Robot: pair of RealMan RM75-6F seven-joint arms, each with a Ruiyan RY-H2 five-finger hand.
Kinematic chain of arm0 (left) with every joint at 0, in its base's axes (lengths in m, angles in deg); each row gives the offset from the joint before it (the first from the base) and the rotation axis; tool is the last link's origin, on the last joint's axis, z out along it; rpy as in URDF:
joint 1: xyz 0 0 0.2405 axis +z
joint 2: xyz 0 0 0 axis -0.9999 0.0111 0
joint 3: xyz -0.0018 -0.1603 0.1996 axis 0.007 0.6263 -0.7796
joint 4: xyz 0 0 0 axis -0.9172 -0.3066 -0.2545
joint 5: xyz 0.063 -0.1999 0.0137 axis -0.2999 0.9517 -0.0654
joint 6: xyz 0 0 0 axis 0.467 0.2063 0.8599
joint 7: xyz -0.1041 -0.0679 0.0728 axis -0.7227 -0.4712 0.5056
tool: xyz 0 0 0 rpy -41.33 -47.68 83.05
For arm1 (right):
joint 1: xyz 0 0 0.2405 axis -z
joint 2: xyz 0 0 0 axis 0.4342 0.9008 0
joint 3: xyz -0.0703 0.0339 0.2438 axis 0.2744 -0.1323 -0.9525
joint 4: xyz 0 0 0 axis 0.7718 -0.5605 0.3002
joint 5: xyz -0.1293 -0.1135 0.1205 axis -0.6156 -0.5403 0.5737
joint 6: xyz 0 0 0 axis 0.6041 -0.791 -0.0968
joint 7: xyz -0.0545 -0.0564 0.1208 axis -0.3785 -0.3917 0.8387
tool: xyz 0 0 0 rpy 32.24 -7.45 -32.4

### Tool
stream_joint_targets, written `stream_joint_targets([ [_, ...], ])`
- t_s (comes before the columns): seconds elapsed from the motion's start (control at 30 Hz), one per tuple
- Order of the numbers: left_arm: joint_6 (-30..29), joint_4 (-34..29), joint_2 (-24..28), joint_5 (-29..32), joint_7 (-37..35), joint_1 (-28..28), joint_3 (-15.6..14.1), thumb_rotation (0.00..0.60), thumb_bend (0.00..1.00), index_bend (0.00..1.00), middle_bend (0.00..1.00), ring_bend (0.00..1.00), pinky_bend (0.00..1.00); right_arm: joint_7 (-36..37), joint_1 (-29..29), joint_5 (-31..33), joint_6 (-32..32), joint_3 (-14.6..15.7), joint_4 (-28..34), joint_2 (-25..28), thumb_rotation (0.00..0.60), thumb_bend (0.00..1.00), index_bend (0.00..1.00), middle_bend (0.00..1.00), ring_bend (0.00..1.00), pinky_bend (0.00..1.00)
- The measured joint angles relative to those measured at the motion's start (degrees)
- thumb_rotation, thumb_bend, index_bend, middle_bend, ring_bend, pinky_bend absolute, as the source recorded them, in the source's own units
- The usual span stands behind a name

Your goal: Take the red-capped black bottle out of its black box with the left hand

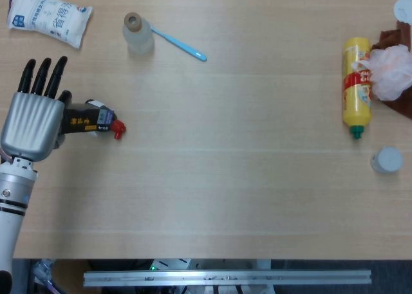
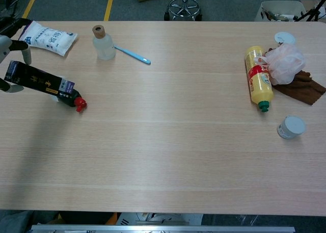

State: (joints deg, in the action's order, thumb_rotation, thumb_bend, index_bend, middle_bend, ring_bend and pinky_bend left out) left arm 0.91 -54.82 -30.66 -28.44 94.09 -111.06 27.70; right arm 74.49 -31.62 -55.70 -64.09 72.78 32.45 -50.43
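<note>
Left hand: your left hand (image 1: 29, 117) grips the black box (image 1: 82, 120) at its closed end, thumb under, index finger bent above it, other three fingers (image 1: 40, 75) straight.
Box: held tilted at the table's left edge, long axis left to right, open end lower and pointing right.
Bottle: the red-capped black bottle (image 2: 74, 101) sticks partly out of that opening, red cap (image 1: 118, 129) rightward, tip at the wooden table (image 1: 232, 178).
Nearby: white snack bag (image 1: 48, 15) and cork-stoppered clear bottle (image 1: 137, 33) lie beyond your hand.
</note>
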Motion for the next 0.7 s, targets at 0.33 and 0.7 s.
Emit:
stream_joint_targets([
  [0.33, 4.3, -1.4, 1.5, 4.7, -7.9, -0.1, 0.1, 0.600, 0.02, 0.03, 0.00, 0.00, 0.07, -0.1, -0.1, 0.0, 0.1, 0.1, 0.1, 0.0, 0.600, 0.08, 0.17, 0.16, 0.09, 0.23],
  [0.7, 3.5, -1.4, 1.4, 3.9, -20.0, 0.8, 1.6, 0.600, 0.03, 0.11, 0.01, 0.05, 0.17, -0.1, -0.2, -1.1, -0.3, 0.3, 0.9, 0.1, 0.600, 0.08, 0.17, 0.16, 0.08, 0.23],
])
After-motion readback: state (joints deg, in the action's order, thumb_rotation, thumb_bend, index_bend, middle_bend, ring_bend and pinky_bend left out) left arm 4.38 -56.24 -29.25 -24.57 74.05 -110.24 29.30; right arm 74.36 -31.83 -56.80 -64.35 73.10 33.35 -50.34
